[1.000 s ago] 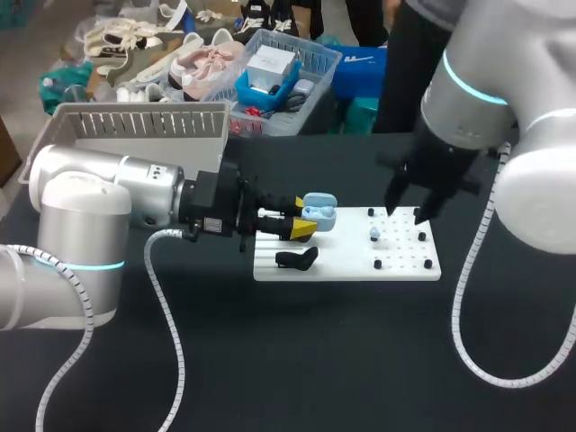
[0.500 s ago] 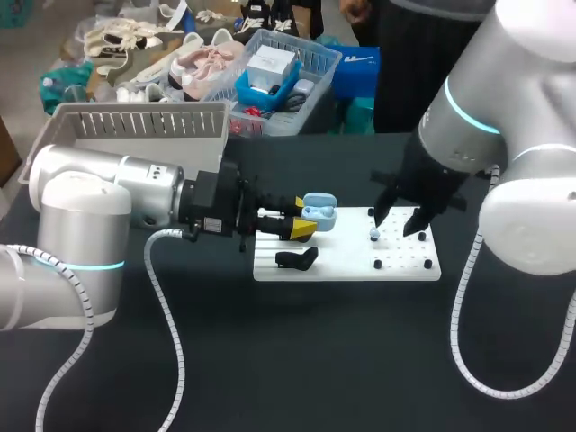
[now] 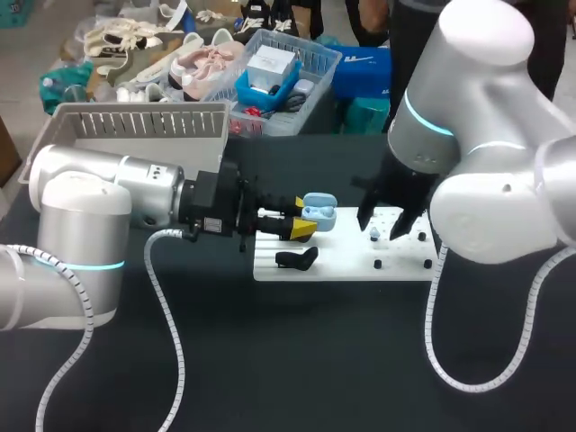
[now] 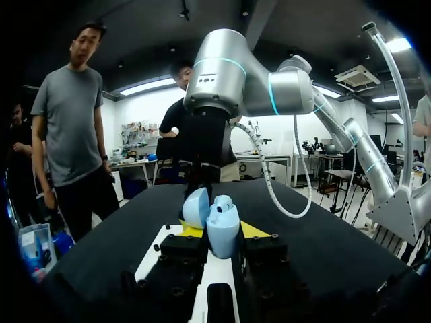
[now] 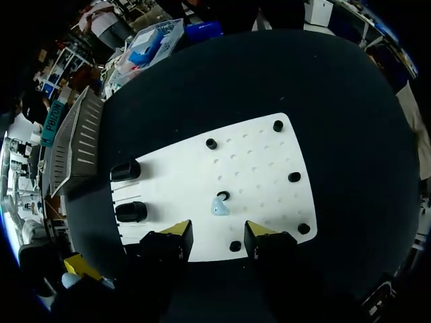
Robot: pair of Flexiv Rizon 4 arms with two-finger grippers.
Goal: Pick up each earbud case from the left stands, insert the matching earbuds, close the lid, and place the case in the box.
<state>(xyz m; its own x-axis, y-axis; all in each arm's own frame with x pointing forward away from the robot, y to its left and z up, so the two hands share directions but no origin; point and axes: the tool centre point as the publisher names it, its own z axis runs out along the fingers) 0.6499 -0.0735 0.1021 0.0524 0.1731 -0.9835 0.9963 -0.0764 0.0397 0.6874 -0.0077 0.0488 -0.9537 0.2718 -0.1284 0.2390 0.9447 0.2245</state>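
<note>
My left gripper point(image 3: 302, 225) is shut on a light blue earbud case point(image 3: 319, 213) and holds it, lid up, just over the left end of the white board point(image 3: 342, 268). In the left wrist view the case point(image 4: 223, 230) sits between the yellow fingertips point(image 4: 190, 231) of the left gripper point(image 4: 222, 233), and an earbud shows inside it. A loose light blue earbud point(image 3: 374, 233) sits on top of a black peg on the board. My right gripper point(image 3: 382, 225) hangs open above it. In the right wrist view the earbud point(image 5: 219, 207) lies just ahead of the right gripper point(image 5: 217, 230).
Two black stands point(image 5: 131, 212) sit on the board's left end, one seen as a dark shape point(image 3: 297, 259) under the case. Several black pegs point(image 5: 294, 177) dot the board point(image 5: 259, 168). The grey slatted box point(image 3: 144, 126) stands at the back left, behind my left arm.
My right arm has swung left and lower over the board, bringing its gripper above the loose earbud. The left arm and the case have not moved.
</note>
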